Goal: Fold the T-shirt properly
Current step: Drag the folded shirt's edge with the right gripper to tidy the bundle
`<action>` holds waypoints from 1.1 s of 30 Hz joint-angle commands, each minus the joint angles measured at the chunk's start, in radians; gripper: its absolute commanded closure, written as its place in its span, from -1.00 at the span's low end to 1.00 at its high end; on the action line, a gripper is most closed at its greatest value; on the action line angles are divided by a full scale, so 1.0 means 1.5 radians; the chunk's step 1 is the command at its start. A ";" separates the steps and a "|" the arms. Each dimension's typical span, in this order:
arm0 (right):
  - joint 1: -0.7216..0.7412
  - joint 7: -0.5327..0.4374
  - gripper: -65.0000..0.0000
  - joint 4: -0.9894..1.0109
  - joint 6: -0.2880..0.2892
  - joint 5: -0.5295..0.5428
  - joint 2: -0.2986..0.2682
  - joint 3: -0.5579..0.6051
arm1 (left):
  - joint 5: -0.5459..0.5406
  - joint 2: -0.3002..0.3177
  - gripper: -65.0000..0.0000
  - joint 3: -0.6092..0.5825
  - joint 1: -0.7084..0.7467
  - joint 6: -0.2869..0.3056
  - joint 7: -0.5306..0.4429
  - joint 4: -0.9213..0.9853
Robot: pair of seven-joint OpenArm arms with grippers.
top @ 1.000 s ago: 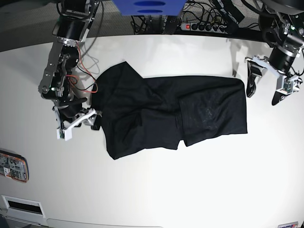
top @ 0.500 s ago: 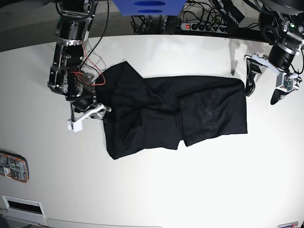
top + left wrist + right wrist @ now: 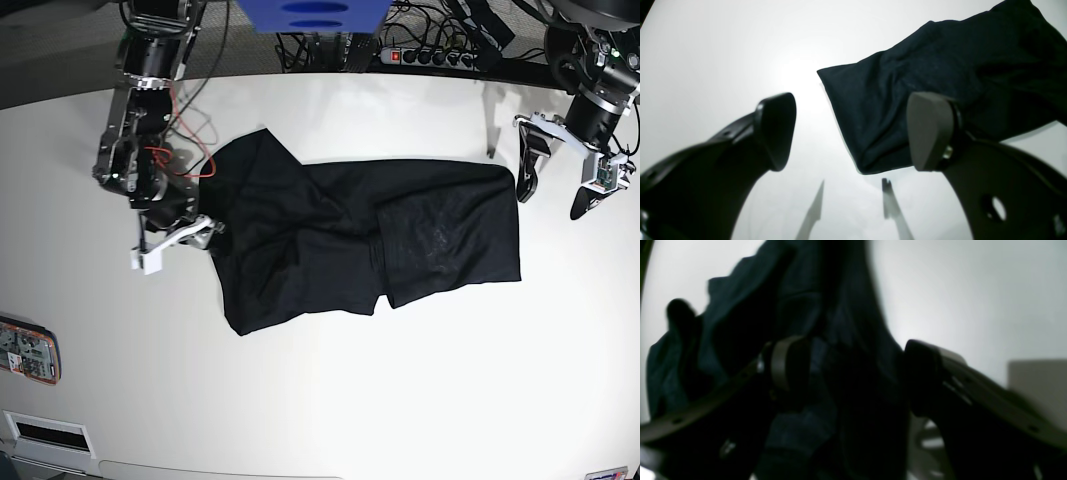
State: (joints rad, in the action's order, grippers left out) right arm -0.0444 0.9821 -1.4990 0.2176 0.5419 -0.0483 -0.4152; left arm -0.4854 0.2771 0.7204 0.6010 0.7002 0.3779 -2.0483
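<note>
Your left gripper (image 3: 553,190) hangs above the table (image 3: 330,400) at the far right of the base view, its two dark fingers (image 3: 776,130) spread wide with nothing between them. In its wrist view one corner of the T-shirt (image 3: 370,245) lies below and just beyond the right-hand finger, with bare white surface under the left one; the fingers' shadows fall on the table well under them, so the gripper is clear of the cloth.

Your right gripper (image 3: 178,240) sits at the shirt's opposite edge, on the left of the base view. Its jaws stand apart, and the wrist view shows dark cloth (image 3: 840,350) filling the gap between the two pads (the picture is dim and blurred, so you cannot tell whether the pads press on the fabric or only straddle it). From the base view, the dark fingers are at the shirt's left edge, above the table.

The T-shirt is spread across the middle of the table, wrinkled, with one layer folded over on its right half and a peak of cloth pointing toward the top. Behind the table's far edge runs a power strip (image 3: 430,55) among tangled cables.
</note>
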 commanded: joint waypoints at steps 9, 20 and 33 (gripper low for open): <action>0.013 -0.024 -0.30 0.017 0.008 -0.033 -0.011 -0.021 | -0.010 0.007 -0.52 0.003 0.002 -0.001 -0.018 -0.011; 0.011 -0.051 -0.30 0.077 0.008 -0.070 -0.012 0.068 | -0.009 0.007 -0.52 0.003 0.002 -0.001 -0.018 -0.011; 0.016 -0.043 -0.30 0.079 0.008 -0.067 0.034 0.136 | -0.008 0.007 -0.52 0.003 0.012 -0.001 -0.017 -0.011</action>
State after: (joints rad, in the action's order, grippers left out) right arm -0.0174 0.8497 -1.3853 0.2363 0.4526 -0.0021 -0.2157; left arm -0.4847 0.2771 0.7204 0.6182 0.7002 0.3782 -2.0483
